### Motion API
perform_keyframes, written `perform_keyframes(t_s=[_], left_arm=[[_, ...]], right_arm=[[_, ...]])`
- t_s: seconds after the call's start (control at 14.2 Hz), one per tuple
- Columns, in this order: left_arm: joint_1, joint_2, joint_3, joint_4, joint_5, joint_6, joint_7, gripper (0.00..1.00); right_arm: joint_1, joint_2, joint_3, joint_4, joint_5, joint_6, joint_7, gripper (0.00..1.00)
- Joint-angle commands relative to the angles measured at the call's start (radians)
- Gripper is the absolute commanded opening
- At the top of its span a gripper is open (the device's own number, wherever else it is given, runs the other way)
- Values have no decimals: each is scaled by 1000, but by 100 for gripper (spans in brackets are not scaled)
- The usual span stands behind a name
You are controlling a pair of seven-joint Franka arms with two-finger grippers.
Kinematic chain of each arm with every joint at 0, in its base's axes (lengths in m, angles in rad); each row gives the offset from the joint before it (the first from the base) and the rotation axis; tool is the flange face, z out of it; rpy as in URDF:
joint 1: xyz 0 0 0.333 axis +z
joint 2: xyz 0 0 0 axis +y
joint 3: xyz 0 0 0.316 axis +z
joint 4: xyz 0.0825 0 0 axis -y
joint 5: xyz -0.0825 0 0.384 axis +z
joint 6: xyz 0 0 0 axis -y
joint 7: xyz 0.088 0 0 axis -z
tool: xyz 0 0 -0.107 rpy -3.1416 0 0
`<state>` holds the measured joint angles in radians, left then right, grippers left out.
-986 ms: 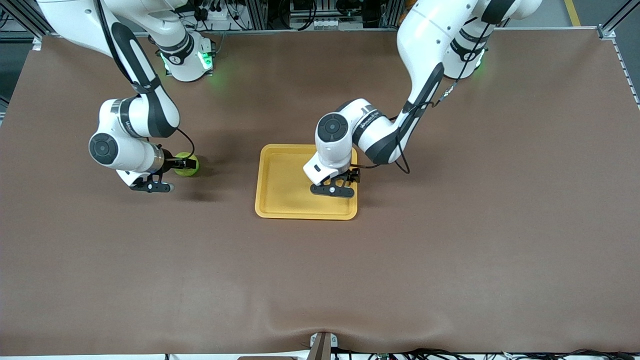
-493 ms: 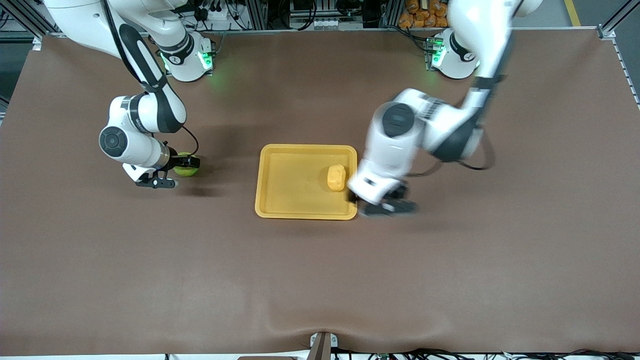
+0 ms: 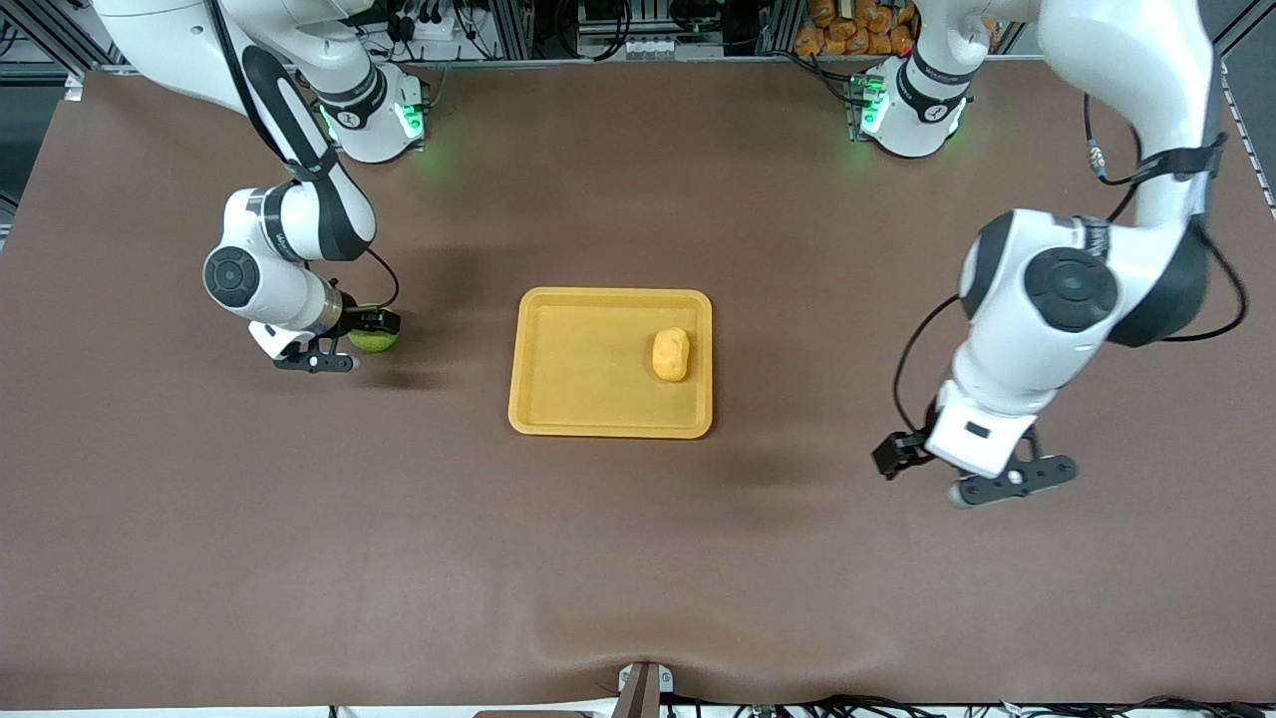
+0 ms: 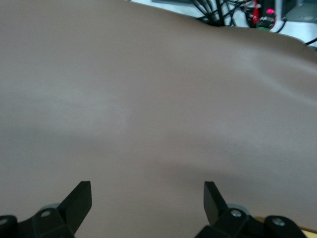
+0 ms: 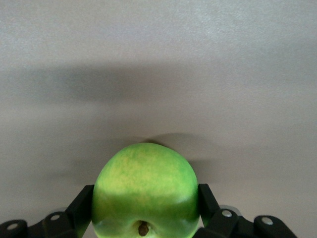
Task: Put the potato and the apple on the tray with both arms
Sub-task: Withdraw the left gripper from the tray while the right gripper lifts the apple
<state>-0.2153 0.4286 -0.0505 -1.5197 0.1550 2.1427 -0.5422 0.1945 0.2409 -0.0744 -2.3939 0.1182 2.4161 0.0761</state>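
The yellow-orange potato (image 3: pixel 671 354) lies in the yellow-orange tray (image 3: pixel 558 427), in the part toward the left arm's end. The green apple (image 3: pixel 375 341) is on the brown table toward the right arm's end, apart from the tray. My right gripper (image 3: pixel 366 338) is shut on it; in the right wrist view the apple (image 5: pixel 143 183) sits between my two fingers (image 5: pixel 83 203), which press on both sides. I cannot tell whether it is off the table. My left gripper (image 3: pixel 997 483) is open and empty over bare table toward the left arm's end; the left wrist view shows only cloth between the spread left gripper (image 4: pixel 147 194).
The brown cloth (image 3: pixel 638 558) covers the whole table. Both arm bases (image 3: pixel 371 120) glow green along the edge farthest from the front camera. A small bracket (image 3: pixel 641 688) sits at the table's nearest edge.
The left gripper left the potato in the tray and swung away over the table toward its own end. The right gripper with the apple shifted slightly.
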Motion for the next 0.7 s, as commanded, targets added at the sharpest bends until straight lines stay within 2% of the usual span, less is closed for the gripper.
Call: perform_keyframes(t_s=[0.0,0.21,0.42,0.63], left_arm=[[46,-34,-15,-11,8,-73,76,100],[77,-83,-17,-14,6,-200,183,100],[106,-137,-20,-16,3,-340,280,100],[119,-200,-19,-16,-34,-435,295,100]], right_arm=[[19,-23,-4,30,20,-67,2,0],[29,-23,-4,79,21,-110,13,0],[62,-19,-4,179,21,-225,82,0],[92,-14,-1,237,23,-267,132,0]])
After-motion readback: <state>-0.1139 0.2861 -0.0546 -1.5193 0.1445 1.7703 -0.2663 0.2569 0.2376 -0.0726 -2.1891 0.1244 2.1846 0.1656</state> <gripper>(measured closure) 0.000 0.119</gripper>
